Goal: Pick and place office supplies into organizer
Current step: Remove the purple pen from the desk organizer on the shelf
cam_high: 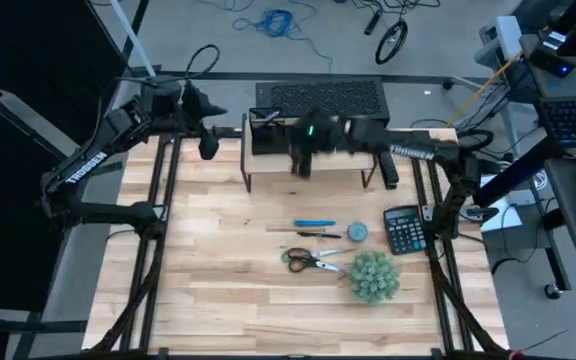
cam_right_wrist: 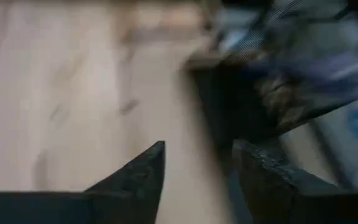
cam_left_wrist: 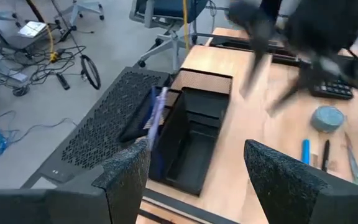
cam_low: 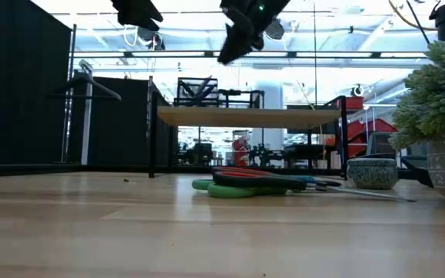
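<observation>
The right pincer (cam_high: 303,165) hangs in the air above the wooden riser (cam_high: 313,158), just beside the organizer (cam_high: 265,131); its fingers (cam_right_wrist: 145,171) stand spread with nothing between them. The organizer sits on the riser's top at its left end, and slim blue pens (cam_left_wrist: 156,121) stand in its taller section while its open compartments lie toward the riser's middle. The left pincer (cam_high: 209,145) waits beyond the riser's left end, near the organizer, its fingers (cam_left_wrist: 129,171) also spread and empty. In front of the riser, on the bench (cam_high: 218,270), a blue pen (cam_high: 313,223) lies nearest, with a dark pen (cam_high: 303,233) just beside it on the side away from the riser. Farther from the riser lie the scissors (cam_high: 313,262), green and red handles close together and the blades pointing toward the fuzzy green plant (cam_high: 374,276). A small round grey dish (cam_high: 357,232) sits between the blue pen and the calculator (cam_high: 403,229), which lies off the riser's right front corner.
</observation>
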